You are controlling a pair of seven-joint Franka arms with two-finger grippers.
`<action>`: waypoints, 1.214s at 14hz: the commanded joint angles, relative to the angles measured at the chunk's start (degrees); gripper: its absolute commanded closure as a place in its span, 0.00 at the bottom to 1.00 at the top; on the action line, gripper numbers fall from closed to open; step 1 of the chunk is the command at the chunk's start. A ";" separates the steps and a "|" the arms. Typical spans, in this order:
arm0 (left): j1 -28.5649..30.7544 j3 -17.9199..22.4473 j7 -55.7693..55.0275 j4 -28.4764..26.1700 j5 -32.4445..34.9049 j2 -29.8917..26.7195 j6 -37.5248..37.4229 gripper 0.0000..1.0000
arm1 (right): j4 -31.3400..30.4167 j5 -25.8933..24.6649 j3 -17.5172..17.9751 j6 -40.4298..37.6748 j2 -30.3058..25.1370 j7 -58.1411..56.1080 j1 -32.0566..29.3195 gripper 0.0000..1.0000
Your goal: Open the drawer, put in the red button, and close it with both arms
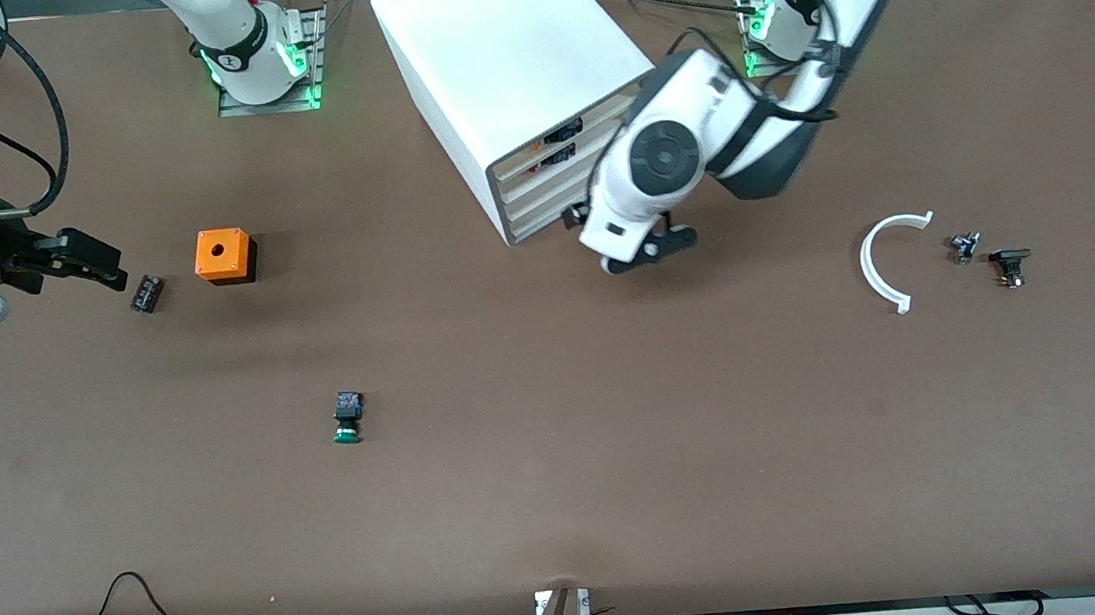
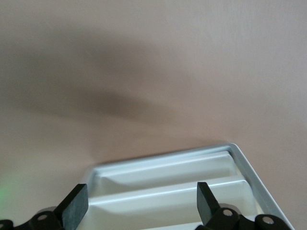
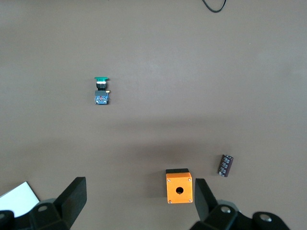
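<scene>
The white cabinet (image 1: pixel 503 51) stands at the back middle, and its four stacked drawers all look shut. The second drawer down (image 1: pixel 534 170) is partly hidden by my left arm. My left gripper (image 1: pixel 650 249) is open and empty, just in front of the drawer fronts. In the left wrist view its open fingers (image 2: pixel 76 206) frame the white ridged cabinet front (image 2: pixel 168 177). My right gripper (image 1: pixel 96 261) is open and empty over the table at the right arm's end. It also shows in the right wrist view (image 3: pixel 139 203). A red-capped button shows inside the cabinet.
A green-capped button (image 1: pixel 348 417) lies nearer the front camera. An orange box with a hole (image 1: pixel 224 255) and a small black cylinder (image 1: pixel 147 293) lie beside my right gripper. A white curved piece (image 1: pixel 890 259) and two small dark parts (image 1: pixel 1011 265) lie toward the left arm's end.
</scene>
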 commanded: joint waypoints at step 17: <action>7.80 24.72 51.01 -5.75 3.81 -29.71 -10.27 0.00 | 2.29 -0.16 0.15 -1.84 0.80 0.90 0.13 0.00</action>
